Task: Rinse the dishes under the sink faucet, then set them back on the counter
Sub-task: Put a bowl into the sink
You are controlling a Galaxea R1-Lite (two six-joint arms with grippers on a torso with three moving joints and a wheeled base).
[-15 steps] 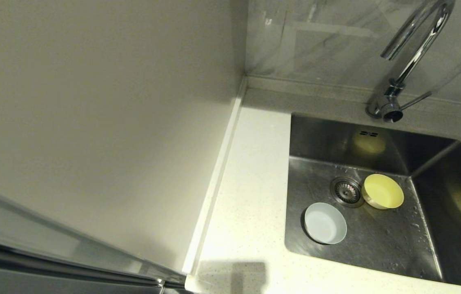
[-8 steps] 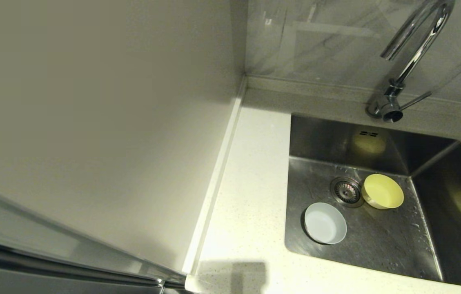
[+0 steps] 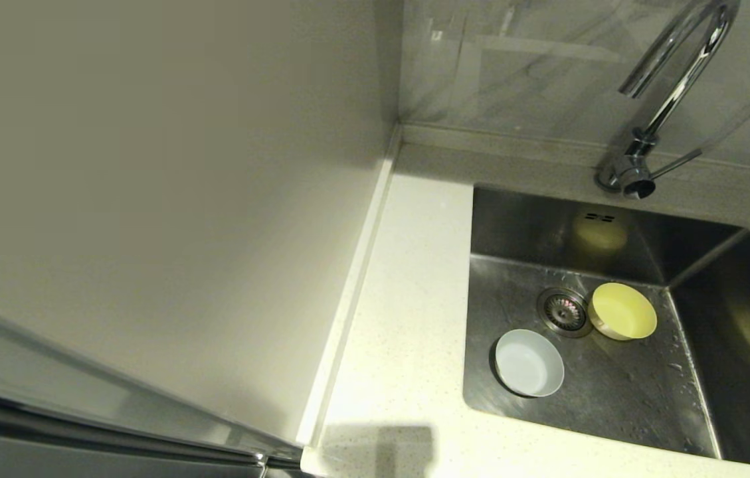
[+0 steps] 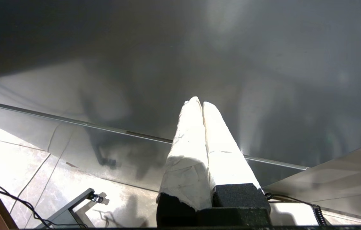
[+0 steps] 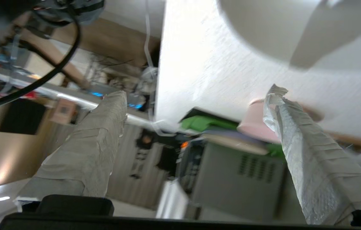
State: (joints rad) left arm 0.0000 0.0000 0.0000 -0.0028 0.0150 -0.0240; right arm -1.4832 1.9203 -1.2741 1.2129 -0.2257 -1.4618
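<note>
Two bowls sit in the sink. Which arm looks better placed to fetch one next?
Probably the right. The right gripper is open with nothing between its fingers, while the left gripper is shut, facing a dark glossy panel. The pale blue-grey round bowl and yellow round bowl lie in the stainless steel sink, toward the robot's right.

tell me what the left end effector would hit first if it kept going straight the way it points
Probably the dark glossy panel ahead of the left end effector, whose fingers are pressed together; nothing else shows in that line, though depth is unclear.
</note>
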